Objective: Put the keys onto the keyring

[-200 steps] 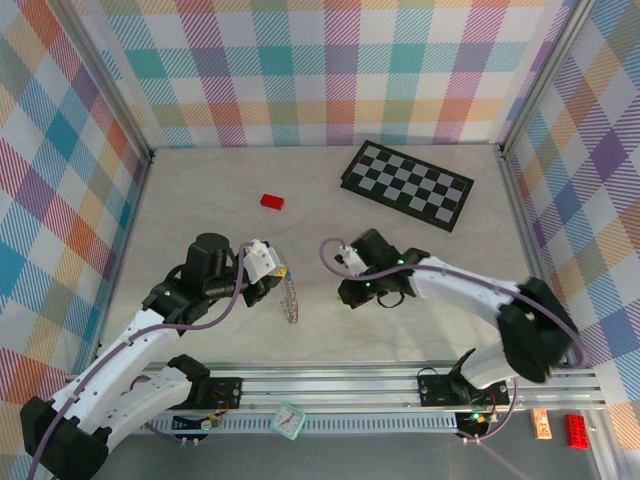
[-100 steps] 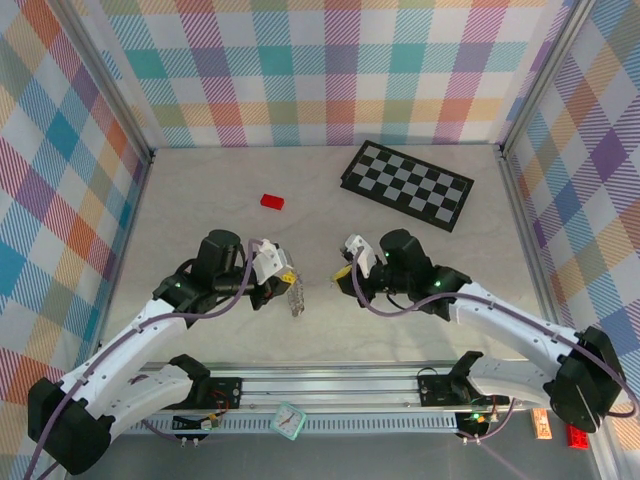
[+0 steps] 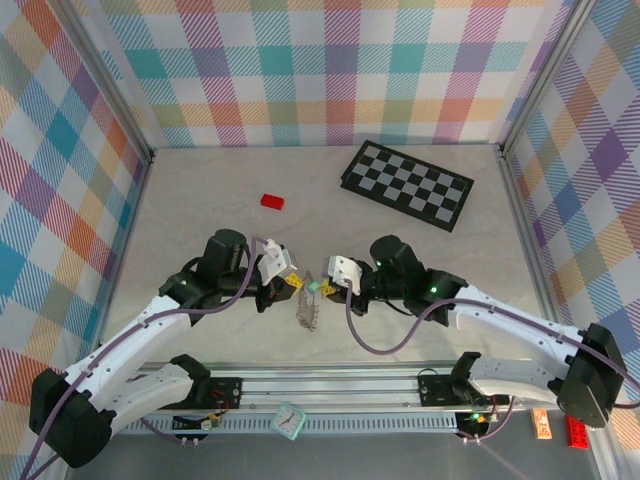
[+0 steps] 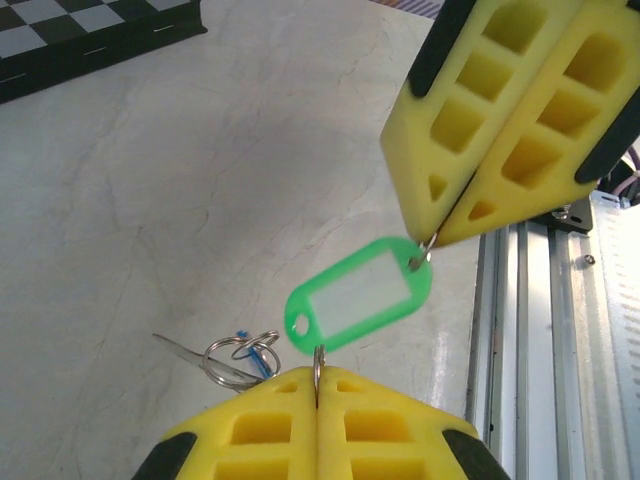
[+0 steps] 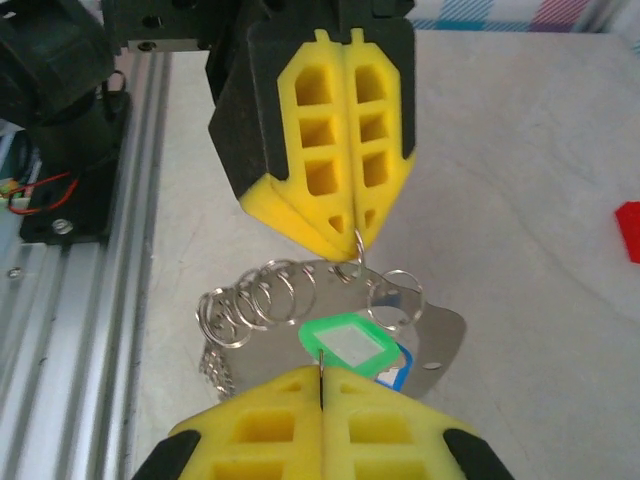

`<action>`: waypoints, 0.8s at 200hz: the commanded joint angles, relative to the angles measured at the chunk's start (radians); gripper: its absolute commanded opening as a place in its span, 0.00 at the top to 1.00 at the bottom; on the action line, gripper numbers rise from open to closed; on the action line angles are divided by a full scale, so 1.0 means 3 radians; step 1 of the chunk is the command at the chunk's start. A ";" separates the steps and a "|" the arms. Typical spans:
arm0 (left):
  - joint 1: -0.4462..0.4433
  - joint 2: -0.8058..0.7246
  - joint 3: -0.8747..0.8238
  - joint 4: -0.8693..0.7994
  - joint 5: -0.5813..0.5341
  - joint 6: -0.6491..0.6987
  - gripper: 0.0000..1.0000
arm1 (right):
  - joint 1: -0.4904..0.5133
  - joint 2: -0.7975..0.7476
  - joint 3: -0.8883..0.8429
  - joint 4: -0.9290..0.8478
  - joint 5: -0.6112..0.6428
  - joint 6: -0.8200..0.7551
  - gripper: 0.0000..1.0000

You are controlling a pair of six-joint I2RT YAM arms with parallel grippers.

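So both claws are meeting nose to nose over the middle of the table [image 3: 200,190], near the front rail. The left gripper [image 3: 297,284] is pinched tight on a small silver loop of the keyring [image 3: 308,314], and the rest of that loopy chain dangles down from it to the tabletop. The right gripper [image 3: 322,289] is clamped too, nipping a thin bit of wire at the edge of the green key [image 4: 355,295], which hangs right between the two sets of yellow tips. The blue key [image 5: 398,368] peeks out just under the green one. The checkerboard [image 3: 408,184] and red block [image 3: 272,201] sit well back.
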State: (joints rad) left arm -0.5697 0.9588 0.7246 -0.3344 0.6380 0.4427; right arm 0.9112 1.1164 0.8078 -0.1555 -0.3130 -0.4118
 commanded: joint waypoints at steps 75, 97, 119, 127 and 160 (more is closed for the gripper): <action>-0.0256 -0.0260 -0.0030 0.0139 -0.0221 0.0711 1.00 | 0.0006 0.0463 0.0536 -0.0486 -0.0418 0.0182 1.00; -0.0293 -0.0319 -0.0081 0.0159 -0.0234 0.0829 1.00 | 0.0005 0.0468 0.0540 -0.0482 -0.0296 0.0246 1.00; -0.0310 -0.0293 -0.0061 0.0103 -0.0275 0.0889 1.00 | 0.0005 0.0369 0.0456 -0.0282 -0.0246 0.0348 1.00; -0.0317 -0.0283 -0.0059 0.0092 -0.0281 0.0896 1.00 | 0.0005 0.0350 0.0438 -0.0218 -0.0274 0.0368 1.00; -0.0345 -0.0274 -0.0063 0.0097 -0.0264 0.0911 1.00 | 0.0006 0.0299 0.0364 0.0015 -0.0260 0.0431 1.00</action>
State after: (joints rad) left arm -0.6533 0.8795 0.7136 -0.3302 0.5407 0.6815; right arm 0.9112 1.2419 0.9401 -0.2432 -0.3801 -0.3141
